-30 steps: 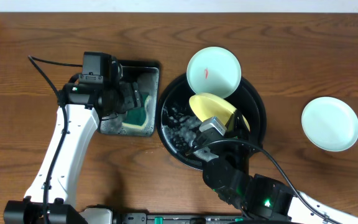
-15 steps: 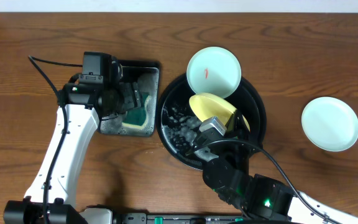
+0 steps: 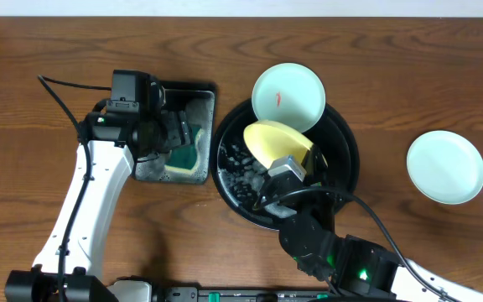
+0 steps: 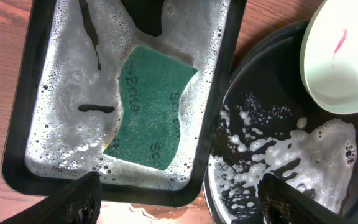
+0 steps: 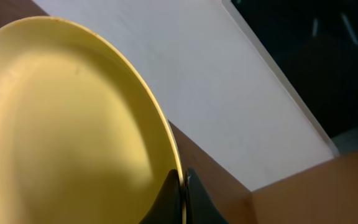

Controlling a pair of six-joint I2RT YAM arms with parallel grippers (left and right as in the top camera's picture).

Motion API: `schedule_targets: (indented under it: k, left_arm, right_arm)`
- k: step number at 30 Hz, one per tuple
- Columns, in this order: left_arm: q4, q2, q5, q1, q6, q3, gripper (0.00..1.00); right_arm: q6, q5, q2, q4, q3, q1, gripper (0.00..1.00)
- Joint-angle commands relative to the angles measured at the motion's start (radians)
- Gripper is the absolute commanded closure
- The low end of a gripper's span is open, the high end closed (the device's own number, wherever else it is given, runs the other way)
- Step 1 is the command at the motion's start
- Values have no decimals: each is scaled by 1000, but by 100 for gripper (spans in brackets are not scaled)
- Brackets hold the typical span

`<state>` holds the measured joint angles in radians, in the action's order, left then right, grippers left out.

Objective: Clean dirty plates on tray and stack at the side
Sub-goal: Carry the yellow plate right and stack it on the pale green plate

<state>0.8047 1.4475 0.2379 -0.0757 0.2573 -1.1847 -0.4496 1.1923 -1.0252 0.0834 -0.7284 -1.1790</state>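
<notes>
My right gripper (image 5: 182,186) is shut on the rim of the pale yellow plate (image 3: 275,143), which it holds tilted above the round black tray (image 3: 346,159); the plate fills the left half of the right wrist view (image 5: 61,124). A pale blue-white plate with a red smear (image 3: 288,96) leans on the tray's far rim and shows in the left wrist view (image 4: 340,62). Another pale plate (image 3: 445,166) lies on the table at the right. My left gripper (image 4: 179,199) is open above the small rectangular tray (image 3: 145,172), over the green sponge (image 4: 151,106).
The rectangular black tray (image 4: 23,124) holds soapy water and the sponge (image 3: 184,155). Foam lies in the round tray's left half (image 3: 241,172). The two trays stand almost touching. The left arm (image 3: 86,201) reaches in from the lower left.
The yellow plate has shifted up and to the left in my right gripper, tilting less upright. The left arm has not moved.
</notes>
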Motion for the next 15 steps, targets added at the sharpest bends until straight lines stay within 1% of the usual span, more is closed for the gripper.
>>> schedule_targets:
  k: [1,3,5,9,15]
  left_arm:
    - [3,-3,5,3,-10,3,19]
    - [3,-3,5,3,-10,3,19]
    - [3,-3,5,3,-10,3,19]
    - [3,-3,5,3,-10,3,18]
    - [3,-3,5,3,-10,3,19]
  right_arm:
    - [-8,-22,16,6,-25,16,99]
    - [-26,-13,16,8,-25,16,99]
    - [12,-15,16,12,-25,24,99]
    - [6,-16,19,13,-25,20,99]
    - [67,-109,19,33,-25,19,99]
